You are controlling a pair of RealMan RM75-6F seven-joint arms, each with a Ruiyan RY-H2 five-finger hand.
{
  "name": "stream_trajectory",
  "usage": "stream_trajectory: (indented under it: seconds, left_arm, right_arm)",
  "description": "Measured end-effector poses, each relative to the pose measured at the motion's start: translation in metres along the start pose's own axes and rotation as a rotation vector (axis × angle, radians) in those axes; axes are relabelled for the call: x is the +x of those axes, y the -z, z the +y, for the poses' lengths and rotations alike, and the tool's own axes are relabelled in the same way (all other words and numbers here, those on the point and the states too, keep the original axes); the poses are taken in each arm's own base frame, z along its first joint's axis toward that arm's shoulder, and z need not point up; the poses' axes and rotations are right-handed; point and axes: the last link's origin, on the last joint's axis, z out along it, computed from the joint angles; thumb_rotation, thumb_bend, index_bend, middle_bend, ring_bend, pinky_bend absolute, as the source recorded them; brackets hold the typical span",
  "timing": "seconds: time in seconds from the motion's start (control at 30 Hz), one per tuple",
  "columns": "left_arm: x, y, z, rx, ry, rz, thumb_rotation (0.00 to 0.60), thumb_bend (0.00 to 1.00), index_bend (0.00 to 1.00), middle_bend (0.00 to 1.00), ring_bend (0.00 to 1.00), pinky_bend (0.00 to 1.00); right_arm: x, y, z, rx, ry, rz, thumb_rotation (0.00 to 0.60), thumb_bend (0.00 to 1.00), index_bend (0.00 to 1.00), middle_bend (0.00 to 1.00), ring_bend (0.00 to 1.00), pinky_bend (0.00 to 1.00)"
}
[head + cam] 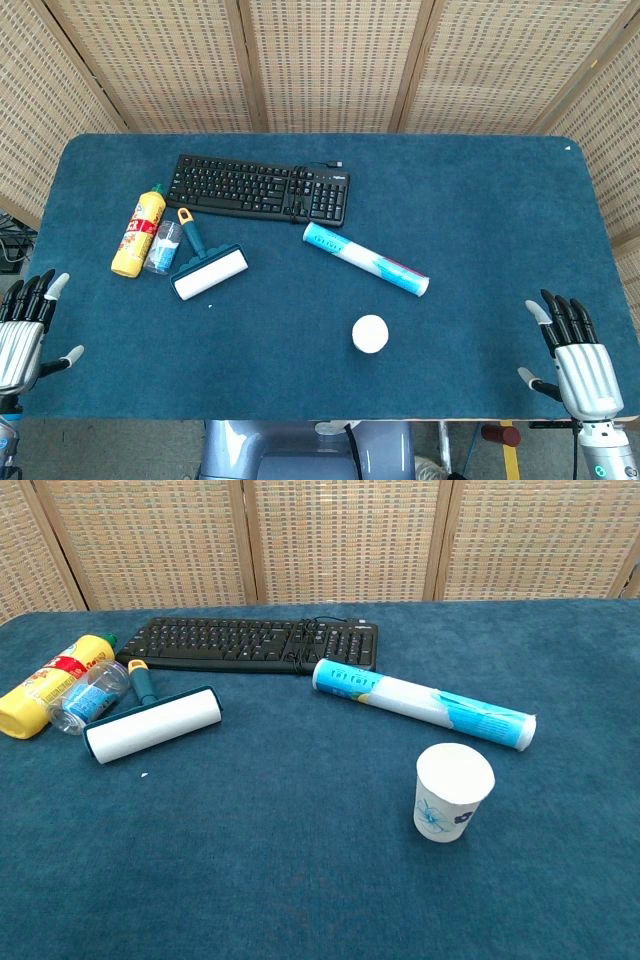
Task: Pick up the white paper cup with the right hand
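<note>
The white paper cup (pixel 369 333) stands upright near the table's front edge, a little right of centre; in the chest view the white paper cup (pixel 452 791) shows a blue print on its side. My right hand (pixel 573 357) hovers at the front right corner, fingers spread, holding nothing, well to the right of the cup. Over the front left edge, my left hand (pixel 25 333) is likewise spread and empty. Neither hand shows in the chest view.
A white and blue tube (pixel 364 258) lies just behind the cup. Further back are a black keyboard (pixel 258 187), a lint roller (pixel 208 268), a small clear bottle (pixel 163 247) and a yellow bottle (pixel 139 231). The table (pixel 480 200) is covered in blue cloth.
</note>
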Motion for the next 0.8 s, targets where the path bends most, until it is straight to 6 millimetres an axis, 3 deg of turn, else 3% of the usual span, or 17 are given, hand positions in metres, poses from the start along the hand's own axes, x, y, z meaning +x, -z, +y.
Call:
stream_trajectory:
  seconds: [0.8]
  left_arm:
    - [0.0026, -0.0005, -0.001, 0.006, 0.005, 0.005, 0.6, 0.15, 0.0, 0.0, 0.0, 0.0]
  right_arm:
    - [-0.0033, 0.0008, -0.0009, -0.001, 0.0, -0.021, 0.6, 0.16, 0.02, 0.0, 0.0, 0.0]
